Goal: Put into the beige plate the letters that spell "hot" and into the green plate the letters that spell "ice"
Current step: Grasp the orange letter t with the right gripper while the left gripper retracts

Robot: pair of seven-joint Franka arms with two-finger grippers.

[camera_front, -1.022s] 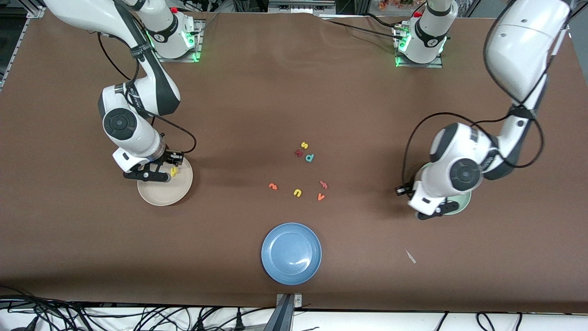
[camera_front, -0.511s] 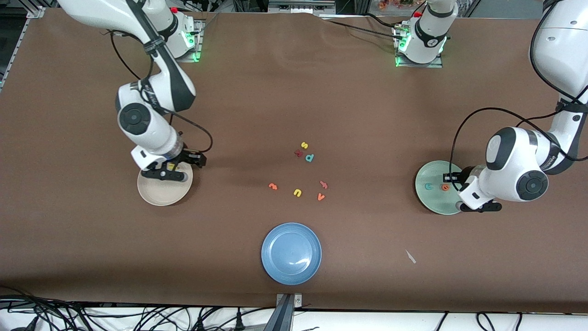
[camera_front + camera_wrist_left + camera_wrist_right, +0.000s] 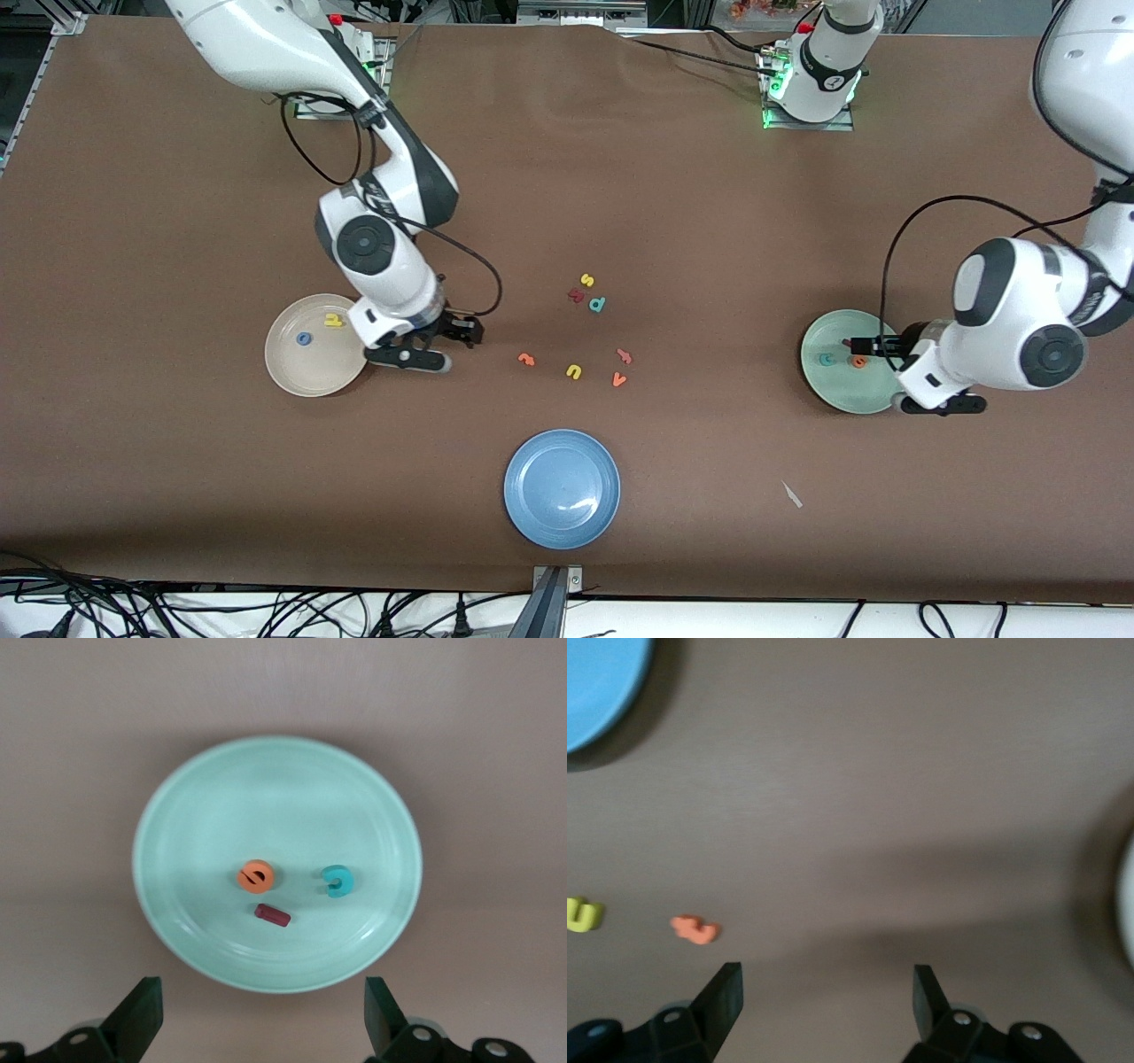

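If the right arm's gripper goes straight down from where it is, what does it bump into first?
Probably just bare brown table. The right gripper has open, empty fingers over bare tabletop beside the beige plate; the orange letter lies off to one side, though depth is unclear.

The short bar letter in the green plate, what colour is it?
Dark maroon: the bar letter lies in the green plate, seen best in the left wrist view.

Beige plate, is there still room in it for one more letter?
Yes. The beige plate holds only the yellow h and blue o in its farther half; the nearer half is bare. The green plate has room too.
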